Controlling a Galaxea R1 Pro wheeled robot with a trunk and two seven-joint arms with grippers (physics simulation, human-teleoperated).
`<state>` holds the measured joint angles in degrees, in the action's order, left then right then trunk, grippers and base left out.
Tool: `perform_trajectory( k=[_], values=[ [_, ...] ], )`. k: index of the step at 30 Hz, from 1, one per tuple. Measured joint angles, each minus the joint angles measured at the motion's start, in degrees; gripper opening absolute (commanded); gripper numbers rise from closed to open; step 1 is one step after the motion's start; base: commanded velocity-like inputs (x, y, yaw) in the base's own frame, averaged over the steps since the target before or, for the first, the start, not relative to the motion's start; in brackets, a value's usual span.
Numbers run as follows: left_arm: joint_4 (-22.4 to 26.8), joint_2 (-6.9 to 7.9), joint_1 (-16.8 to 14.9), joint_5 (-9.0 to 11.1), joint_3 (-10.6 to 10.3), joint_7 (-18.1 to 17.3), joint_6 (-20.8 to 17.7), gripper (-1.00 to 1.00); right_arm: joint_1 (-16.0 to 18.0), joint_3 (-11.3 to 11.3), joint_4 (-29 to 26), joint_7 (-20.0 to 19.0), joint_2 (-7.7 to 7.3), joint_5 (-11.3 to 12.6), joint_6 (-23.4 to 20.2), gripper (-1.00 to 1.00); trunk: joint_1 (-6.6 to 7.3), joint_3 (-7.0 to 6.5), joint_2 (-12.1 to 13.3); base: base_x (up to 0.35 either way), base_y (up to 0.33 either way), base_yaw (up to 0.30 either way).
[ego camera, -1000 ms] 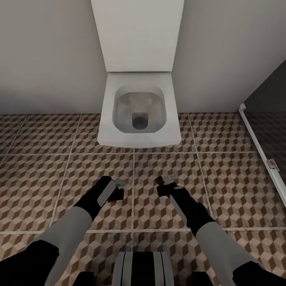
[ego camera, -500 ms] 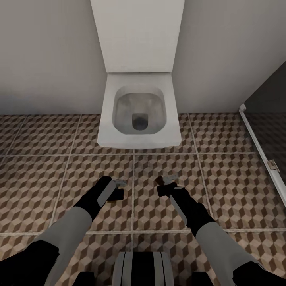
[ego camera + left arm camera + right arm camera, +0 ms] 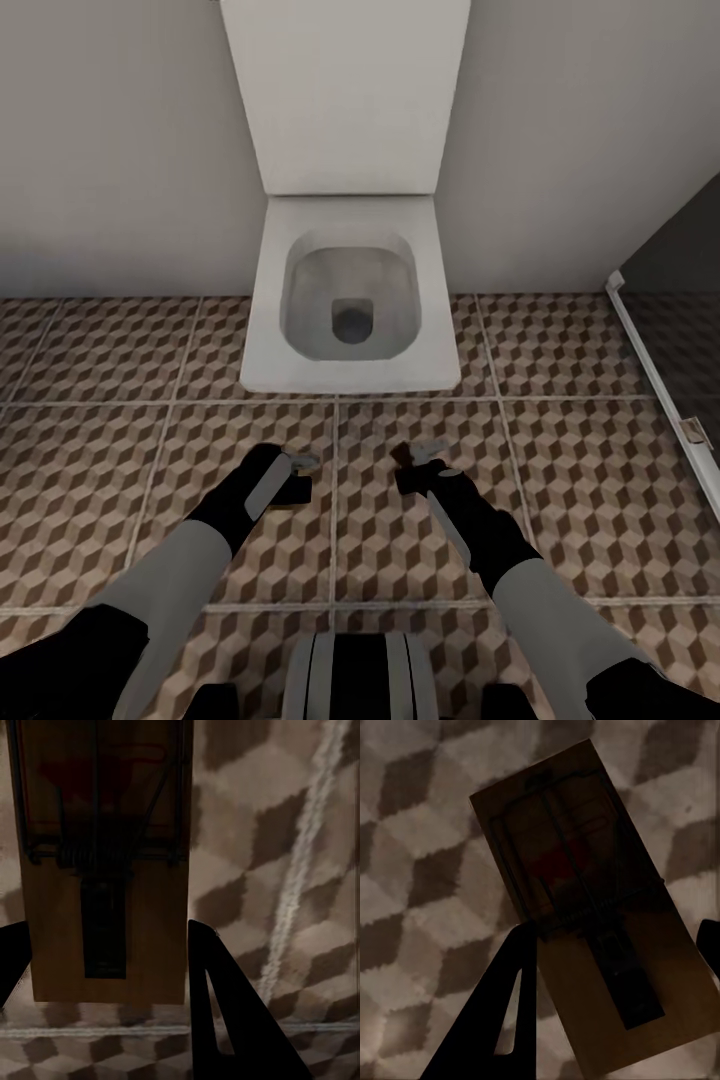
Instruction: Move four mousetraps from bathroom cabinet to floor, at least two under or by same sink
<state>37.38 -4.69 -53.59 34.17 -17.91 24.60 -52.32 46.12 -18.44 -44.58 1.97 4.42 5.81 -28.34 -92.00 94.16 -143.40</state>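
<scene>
Each of my grippers holds one of the mousetraps low over the bathroom floor (image 3: 100, 480), in front of a toilet. In the left wrist view a tan wooden mousetrap (image 3: 105, 870) with black wire and a red spot sits between the dark fingers (image 3: 221, 1012) of my left gripper (image 3: 105, 967), which is shut on it. My right gripper (image 3: 607, 982) is shut on a second mousetrap (image 3: 585, 907), held at a slant over the cube-pattern tiles. In the head view the left gripper (image 3: 300, 475) and the right gripper (image 3: 415, 465) hang side by side. The cabinet and the bathroom sink are out of view.
A white toilet (image 3: 350, 290) with its lid up stands against the pale wall straight ahead, close to both grippers. At the right a white-framed glass shower screen (image 3: 655, 370) borders a dark shower floor. Patterned tiles stretch away on both sides.
The whole head view has shifted a little: the toilet now sits lower and looks slightly nearer. Both arms keep their pose and each still holds its mousetrap.
</scene>
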Motion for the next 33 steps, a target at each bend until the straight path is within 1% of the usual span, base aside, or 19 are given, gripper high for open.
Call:
perform_trajectory(
  k=[4,7,9,11,15,25,33],
  values=[
    [0.04,0.0,0.0,0.0,0.0,0.0,0.0,-1.0,0.0,0.01,0.69,0.05,0.0,0.0,0.02,-1.0,0.0,0.0,0.0,0.11,0.0,0.0],
    [0.08,0.0,0.0,0.0,0.0,0.0,-0.01,-1.0,0.01,0.24,5.42,0.08,0.04,0.02,0.3,-1.0,-0.01,0.0,0.0,0.099,0.0,0.0],
    [0.09,-0.01,0.0,0.0,0.0,0.0,0.0,-1.0,0.06,0.4,7.47,0.05,0.08,0.05,1.71,-1.0,0.0,0.0,0.0,0.079,0.0,0.0],
    [0.09,-0.02,0.0,0.0,0.0,0.0,0.0,-1.0,0.08,0.46,8.35,0.02,0.09,0.01,3.74,-1.0,-0.01,0.0,0.0,0.036,0.0,0.0],
    [0.08,-0.02,0.0,-0.01,-0.01,0.0,0.0,-1.0,0.09,0.37,8.89,0.0,0.1,0.0,5.22,-1.0,-0.01,0.0,0.0,0.01,0.0,0.0],
    [0.08,-0.03,0.0,-0.01,-0.01,0.0,0.0,-1.0,0.09,0.21,9.14,0.0,0.16,-0.02,5.54,-1.0,-0.01,0.0,0.0,0.0,0.0,0.0],
    [0.01,-0.08,0.0,0.0,0.0,0.0,0.0,-1.0,0.17,0.38,11.18,0.0,0.19,-0.26,5.99,-1.0,-0.01,0.0,0.0,0.0,0.0,0.0]
  ],
)
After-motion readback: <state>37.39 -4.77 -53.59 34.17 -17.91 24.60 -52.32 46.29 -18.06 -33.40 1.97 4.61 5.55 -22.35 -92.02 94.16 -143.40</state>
